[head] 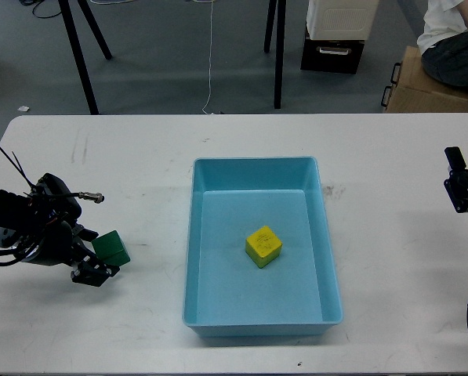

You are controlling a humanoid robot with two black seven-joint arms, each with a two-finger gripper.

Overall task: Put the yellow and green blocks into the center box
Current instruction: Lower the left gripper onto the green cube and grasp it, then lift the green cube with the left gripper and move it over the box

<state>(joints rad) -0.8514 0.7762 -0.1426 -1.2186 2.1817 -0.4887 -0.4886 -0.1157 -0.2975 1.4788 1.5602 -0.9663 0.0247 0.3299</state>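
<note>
The green block is on the white table at the left, between the fingers of my left gripper, which is shut on it low over the table. The yellow block lies inside the blue center box, near its middle. My right gripper is at the right edge of the table, far from both blocks; it is dark and seen end-on, so its fingers cannot be told apart.
The white table carries only the box and the green block. Beyond its far edge are black stand legs, a black case, a cardboard box and a seated person.
</note>
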